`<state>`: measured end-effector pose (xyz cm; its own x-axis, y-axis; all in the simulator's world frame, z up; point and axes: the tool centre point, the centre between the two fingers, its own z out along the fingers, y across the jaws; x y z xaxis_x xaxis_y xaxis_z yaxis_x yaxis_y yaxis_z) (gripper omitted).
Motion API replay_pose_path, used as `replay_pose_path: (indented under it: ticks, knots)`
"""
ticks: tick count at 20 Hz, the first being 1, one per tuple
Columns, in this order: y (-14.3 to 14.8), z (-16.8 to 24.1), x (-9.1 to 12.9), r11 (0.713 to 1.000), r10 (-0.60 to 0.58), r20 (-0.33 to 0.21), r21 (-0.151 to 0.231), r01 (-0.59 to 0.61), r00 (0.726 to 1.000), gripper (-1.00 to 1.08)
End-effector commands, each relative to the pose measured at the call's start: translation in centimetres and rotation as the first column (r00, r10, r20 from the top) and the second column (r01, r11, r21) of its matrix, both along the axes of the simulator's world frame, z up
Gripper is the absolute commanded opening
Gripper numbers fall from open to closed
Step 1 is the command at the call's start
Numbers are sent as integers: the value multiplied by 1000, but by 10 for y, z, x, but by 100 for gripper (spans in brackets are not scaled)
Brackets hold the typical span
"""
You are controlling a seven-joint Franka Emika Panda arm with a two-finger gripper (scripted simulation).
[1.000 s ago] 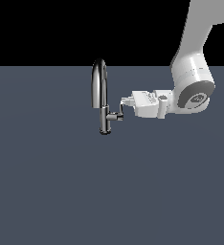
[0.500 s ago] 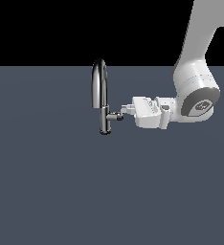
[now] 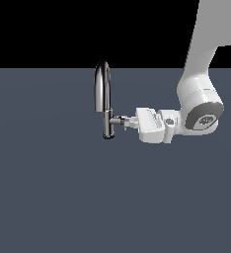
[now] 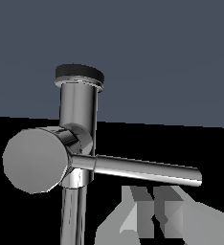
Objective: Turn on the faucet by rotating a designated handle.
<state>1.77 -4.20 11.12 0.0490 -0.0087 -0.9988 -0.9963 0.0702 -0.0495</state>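
Note:
The chrome faucet stands mid-scene with its arched spout above a vertical stem. The handle branches off the stem toward the exterior view's right. In the wrist view it shows as a round stub cap with a thin lever running out from it. My gripper reaches in horizontally from the exterior view's right, its tips at the handle's end. In the wrist view the gripper has its two fingers pressed close together right beside the lever, holding nothing. Whether they touch the lever is unclear.
The white hand and arm extend to the exterior view's right and upward. The faucet stands on a flat grey-blue surface, with black background behind.
The hand has sunk lower in the exterior view across the frames, its fingertips staying at the handle's end. The faucet spout has not moved.

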Motion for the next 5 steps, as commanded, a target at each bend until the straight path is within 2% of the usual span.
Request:
replay_pose_path:
  ticks: [1, 5]
  knots:
    - [6, -28, -9, 1000, 6, -26, 5, -6, 1000, -100]
    - [8, -46, -13, 1000, 10, -31, 7, -10, 999, -100]
